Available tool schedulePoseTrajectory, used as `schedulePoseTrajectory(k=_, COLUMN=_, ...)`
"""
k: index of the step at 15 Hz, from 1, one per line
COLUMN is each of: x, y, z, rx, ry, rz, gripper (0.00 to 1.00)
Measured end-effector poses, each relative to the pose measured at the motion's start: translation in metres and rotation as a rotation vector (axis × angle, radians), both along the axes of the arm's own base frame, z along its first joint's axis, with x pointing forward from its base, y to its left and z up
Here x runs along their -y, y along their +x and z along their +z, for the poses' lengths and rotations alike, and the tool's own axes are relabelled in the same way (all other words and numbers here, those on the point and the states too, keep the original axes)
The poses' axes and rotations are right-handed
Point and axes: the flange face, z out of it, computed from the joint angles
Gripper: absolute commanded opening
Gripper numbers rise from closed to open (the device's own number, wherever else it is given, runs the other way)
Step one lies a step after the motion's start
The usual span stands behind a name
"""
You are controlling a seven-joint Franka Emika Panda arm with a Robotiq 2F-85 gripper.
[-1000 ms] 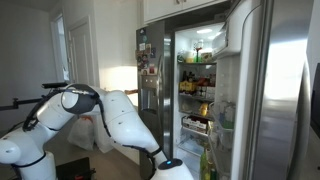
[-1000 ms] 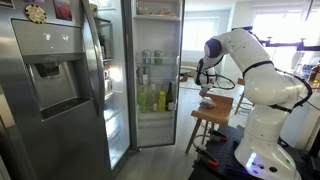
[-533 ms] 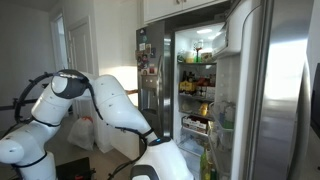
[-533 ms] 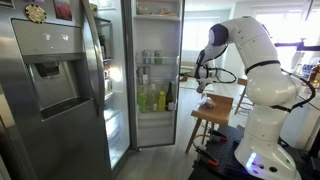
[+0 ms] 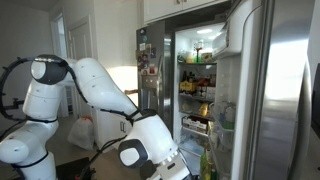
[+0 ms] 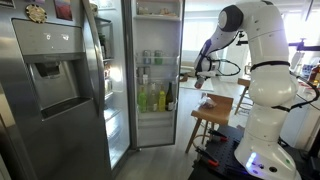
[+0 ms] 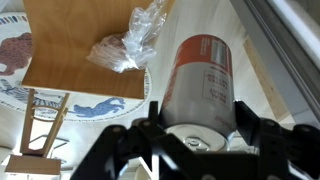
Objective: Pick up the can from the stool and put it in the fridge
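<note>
Reddish-orange can [image 7: 196, 75] with a pale label panel, clamped between the fingers of the gripper [image 7: 196, 112]. The jaws are closed onto its sides. Can is off the stool [image 7: 70, 50] and held in the air clear of the wooden seat. Crumpled clear plastic wrap [image 7: 130, 45] lies at the seat's edge. Patterned round rug [image 7: 15, 55] on the floor beneath. In an exterior view the white arm [image 6: 262, 40] reaches over the stool, near the fridge [image 6: 60, 100]. Fridge door is open, shelves lit.
</note>
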Motion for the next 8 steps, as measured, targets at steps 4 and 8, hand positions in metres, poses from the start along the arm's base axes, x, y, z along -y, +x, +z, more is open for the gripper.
schedulePoseTrajectory(k=4, x=-0.026, y=0.006, z=0.032, rx=0.010, ry=-0.018, rz=0.083, gripper=0.49)
schedulePoseTrajectory(k=8, x=-0.047, y=0.008, z=0.062, rx=0.026, ry=-0.039, rz=0.160, gripper=0.49)
